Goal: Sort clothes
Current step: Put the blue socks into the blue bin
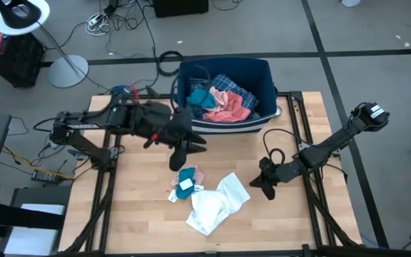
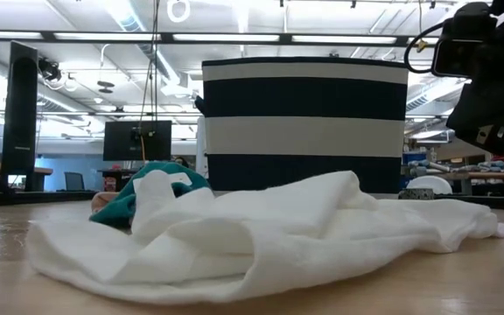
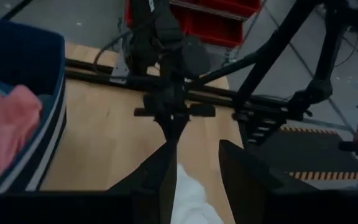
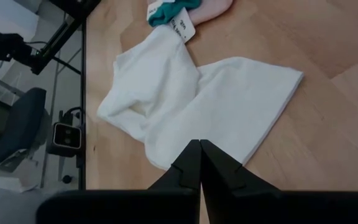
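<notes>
I see the crumpled white fabric garment [image 1: 216, 205] lying low-centre on the wooden table [image 1: 291, 214], stretched diagonally, my right gripper [image 1: 265, 187], fingers pressed together and empty, just right of it, nearer than my parted, empty left gripper [image 1: 183, 153] above.

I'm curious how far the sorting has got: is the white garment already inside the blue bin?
No: seen from above, the white garment lies crumpled on the wooden table, in front of the blue bin.

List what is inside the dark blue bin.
The dark blue bin holds a salmon pink garment, a blue-white plaid shirt and teal fabric. Whatever lies beneath them is covered.
</notes>
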